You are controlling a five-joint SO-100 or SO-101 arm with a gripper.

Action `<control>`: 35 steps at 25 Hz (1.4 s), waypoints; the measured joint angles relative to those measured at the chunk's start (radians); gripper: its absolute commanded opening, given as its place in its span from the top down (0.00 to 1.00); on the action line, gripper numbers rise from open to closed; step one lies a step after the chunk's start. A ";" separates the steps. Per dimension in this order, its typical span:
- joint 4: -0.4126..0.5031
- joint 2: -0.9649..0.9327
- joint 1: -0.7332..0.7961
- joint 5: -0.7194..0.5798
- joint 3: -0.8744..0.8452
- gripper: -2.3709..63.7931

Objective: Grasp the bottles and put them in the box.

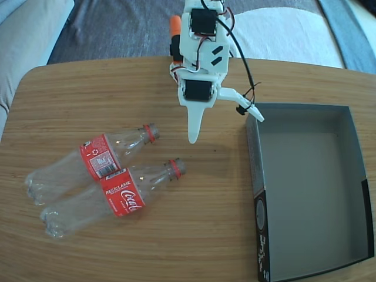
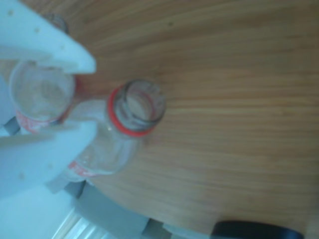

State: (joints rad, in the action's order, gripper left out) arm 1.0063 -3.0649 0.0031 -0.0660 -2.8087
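Two clear bottles with red labels and red neck rings lie side by side on the wooden table, left of centre in the fixed view: the upper bottle point(image 1: 100, 155) and the lower bottle point(image 1: 123, 194), necks pointing right. The box point(image 1: 258, 194), black outside and grey inside, sits at the right with nothing in it. My white gripper point(image 1: 226, 128) hangs open between bottles and box, holding nothing. In the wrist view the gripper point(image 2: 92, 97) frames the far bottle point(image 2: 42, 94), while the nearer bottle's open mouth point(image 2: 137, 107) lies just beyond the fingertips.
The round-cornered table point(image 1: 176, 247) ends close behind the arm base, against grey fabric point(image 1: 117, 26) and a white cushion point(image 1: 288, 35). A black cable point(image 1: 244, 64) runs down to the gripper. A dark thing beyond the table's edge shows in the wrist view.
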 measured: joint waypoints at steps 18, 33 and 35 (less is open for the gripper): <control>0.000 -0.002 0.060 -0.026 0.000 0.85; -0.017 0.006 0.057 -0.049 0.158 0.85; -0.017 0.006 0.057 -0.049 0.181 0.85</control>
State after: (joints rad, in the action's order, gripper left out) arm 0.9894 -3.0588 0.0598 -0.1150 -2.6277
